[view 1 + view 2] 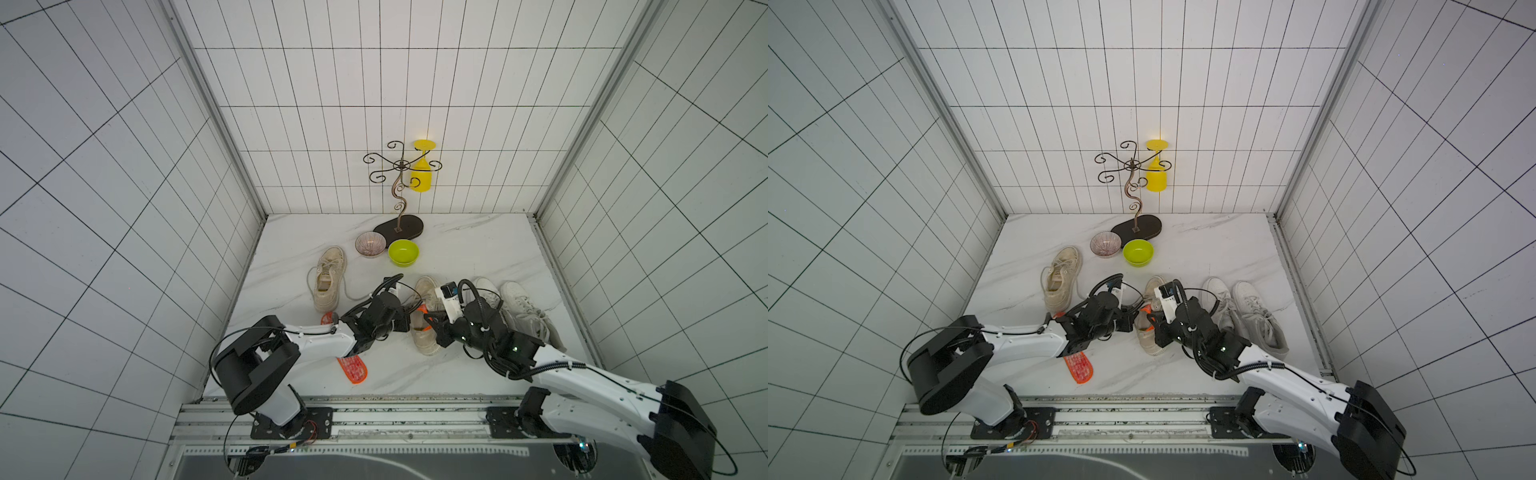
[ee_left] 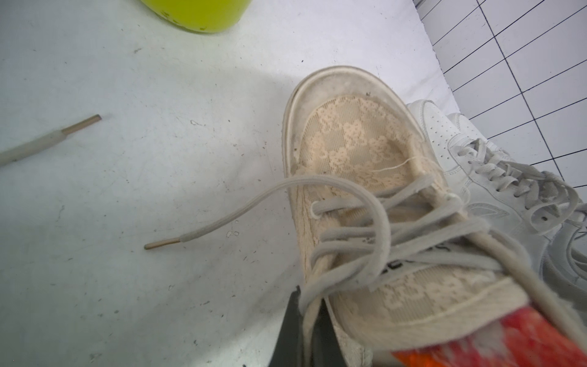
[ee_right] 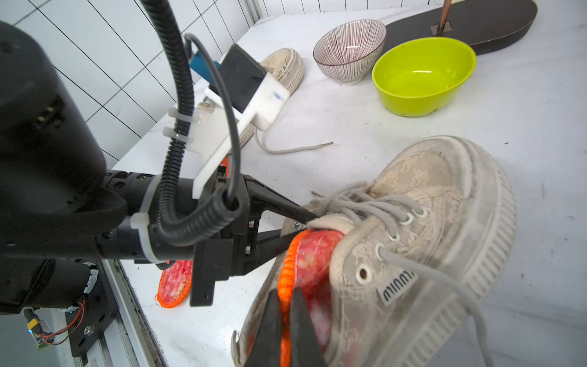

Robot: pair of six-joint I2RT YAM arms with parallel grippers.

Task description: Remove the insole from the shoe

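Right jaws pinched shut on the orange rim of the insole (image 3: 313,260), which curls up out of the shoe (image 3: 438,228) just ahead of them. Left jaws, opposite, closed on the shoe's edge, apparently the collar beside the laces (image 3: 365,203).

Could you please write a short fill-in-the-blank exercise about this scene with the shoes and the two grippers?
1. The right gripper is shut on the orange edge of the ____ in the beige shoe.
2. The left gripper is shut on that shoe's collar, near its grey ____.
3. A second insole lies on the table, partly under the ____ arm.
4. The upside-down cup on the metal stand is ____.

Missing words: insole, laces, left, yellow.
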